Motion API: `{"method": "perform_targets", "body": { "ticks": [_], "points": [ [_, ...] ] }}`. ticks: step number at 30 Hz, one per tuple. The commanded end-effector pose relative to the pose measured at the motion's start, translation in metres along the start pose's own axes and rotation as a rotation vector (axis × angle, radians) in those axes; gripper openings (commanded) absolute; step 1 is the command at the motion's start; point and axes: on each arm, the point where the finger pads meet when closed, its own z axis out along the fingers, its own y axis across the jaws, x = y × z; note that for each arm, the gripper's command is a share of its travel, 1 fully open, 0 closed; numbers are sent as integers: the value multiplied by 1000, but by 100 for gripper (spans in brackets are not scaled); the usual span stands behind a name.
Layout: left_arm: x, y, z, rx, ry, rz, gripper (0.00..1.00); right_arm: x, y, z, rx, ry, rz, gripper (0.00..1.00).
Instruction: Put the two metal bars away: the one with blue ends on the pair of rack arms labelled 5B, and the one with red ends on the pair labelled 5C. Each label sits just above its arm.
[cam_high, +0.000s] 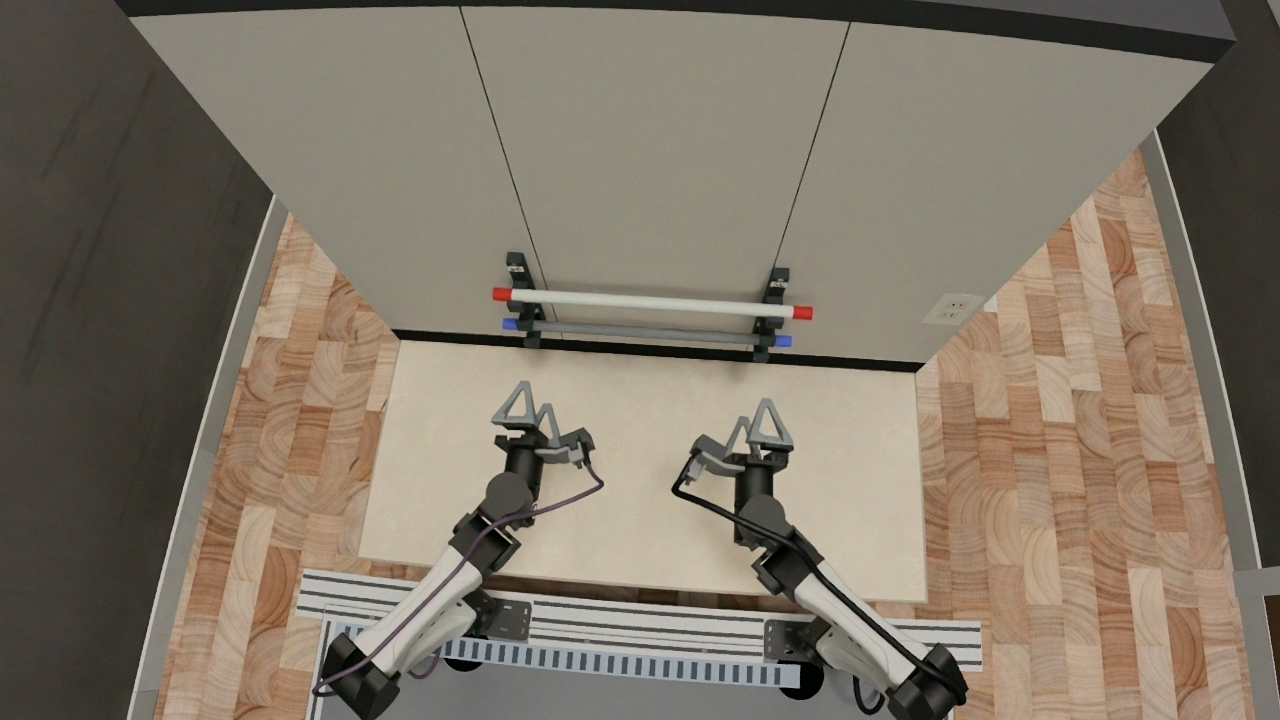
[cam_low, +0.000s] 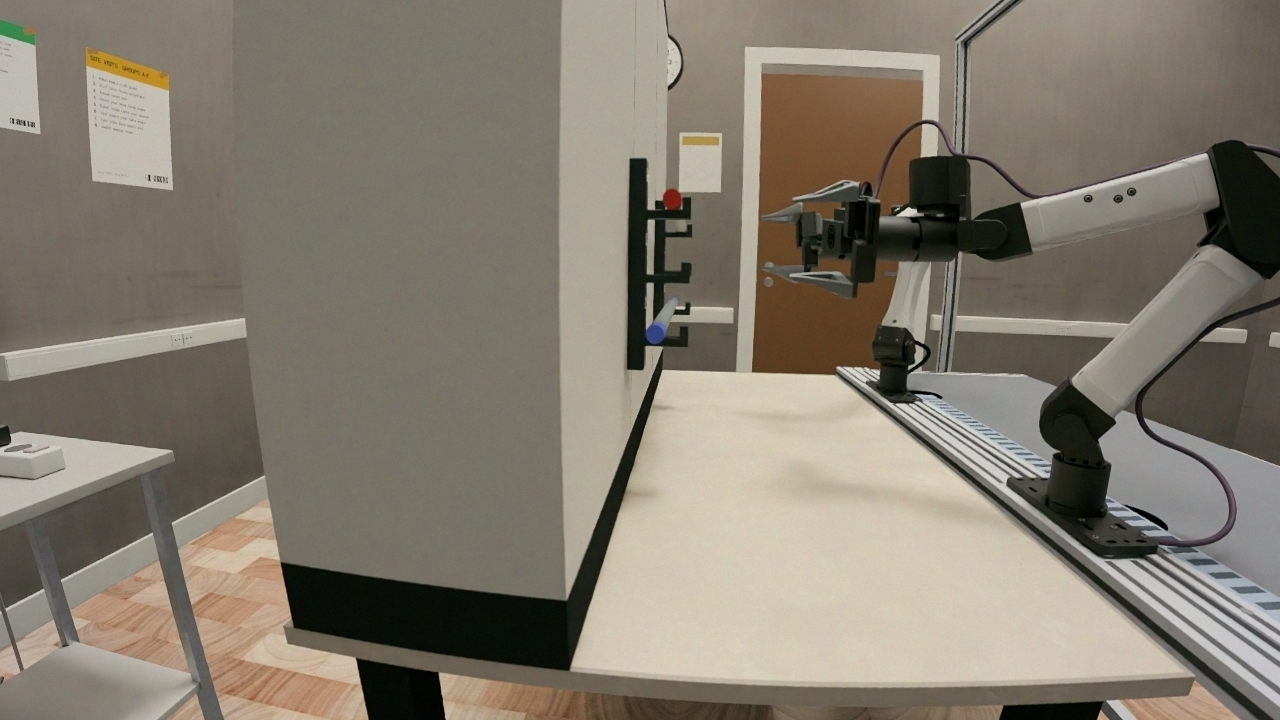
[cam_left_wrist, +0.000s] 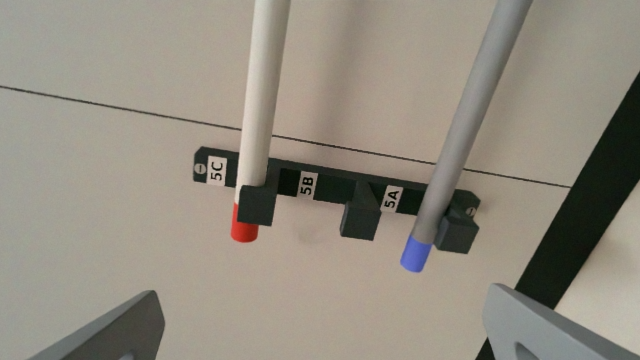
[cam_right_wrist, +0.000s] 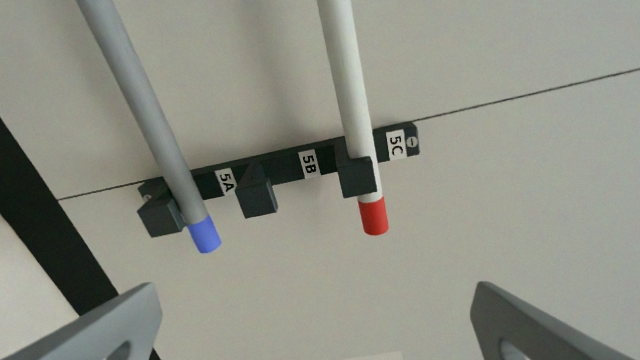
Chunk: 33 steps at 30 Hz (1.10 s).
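Observation:
The white bar with red ends (cam_high: 657, 302) (cam_low: 672, 199) (cam_left_wrist: 265, 90) (cam_right_wrist: 350, 85) lies level on the top pair of rack arms, under the 5C labels (cam_left_wrist: 217, 170) (cam_right_wrist: 396, 144). The grey bar with blue ends (cam_high: 644, 334) (cam_low: 656, 333) (cam_left_wrist: 475, 105) (cam_right_wrist: 145, 105) rests on the lowest pair, under the 5A labels (cam_left_wrist: 392, 198) (cam_right_wrist: 226, 181). The middle arms (cam_left_wrist: 360, 220) (cam_right_wrist: 256, 200), under the 5B labels (cam_left_wrist: 307, 185) (cam_right_wrist: 309, 163), hold nothing. My left gripper (cam_high: 534, 394) (cam_left_wrist: 323, 302) and right gripper (cam_high: 754, 409) (cam_right_wrist: 315, 284) are open and empty, facing the rack from a distance.
The two rack strips (cam_high: 516, 260) (cam_high: 780, 274) are fixed to a grey panelled wall (cam_high: 653, 134). The beige table (cam_high: 635, 501) (cam_low: 805, 573) lies below, between the wall and the arms' rail (cam_high: 644, 617). An outlet (cam_high: 953, 308) is on the wall at the right.

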Motion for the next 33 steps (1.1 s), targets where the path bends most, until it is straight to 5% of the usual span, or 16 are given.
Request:
{"method": "perform_targets", "body": {
  "ticks": [1, 16, 33],
  "points": [
    [3, 5, -3, -36, 18, 33, 100, -1, 5, 0, 14, 15, -50, 100],
    [-8, -9, -11, -41, 21, 213, 100, -24, 21, -7, 12, 13, -234, 100],
    [-2, -5, -11, -41, 21, 213, 100, -21, 22, -7, 12, 13, -234, 100]
  ]
}}
